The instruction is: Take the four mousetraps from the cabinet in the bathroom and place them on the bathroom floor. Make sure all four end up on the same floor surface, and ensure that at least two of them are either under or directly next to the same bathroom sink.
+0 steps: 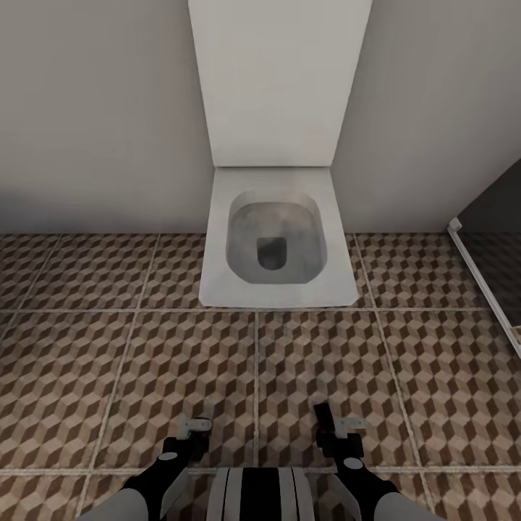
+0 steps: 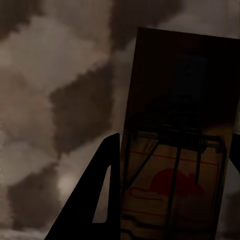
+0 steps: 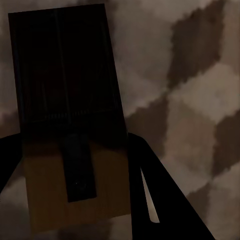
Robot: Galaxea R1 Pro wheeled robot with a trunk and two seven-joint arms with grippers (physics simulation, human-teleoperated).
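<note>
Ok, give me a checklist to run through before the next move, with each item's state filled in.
1. Left pincer grips a mousetrap: ok, the board sits between its fingers in the left wrist view.
2. Right pincer grips a second mousetrap: ok, in the right wrist view.
3. Both arms hang over the bathroom floor: ok, cube-pattern tiles lie behind both traps.
4. Sink close enough to set traps beside it: not ok, the head view faces the toilet and wall.
5. Path ahead free: not ok, the toilet blocks it.
6. Whether the other two mousetraps are placed: cannot tell.
</note>
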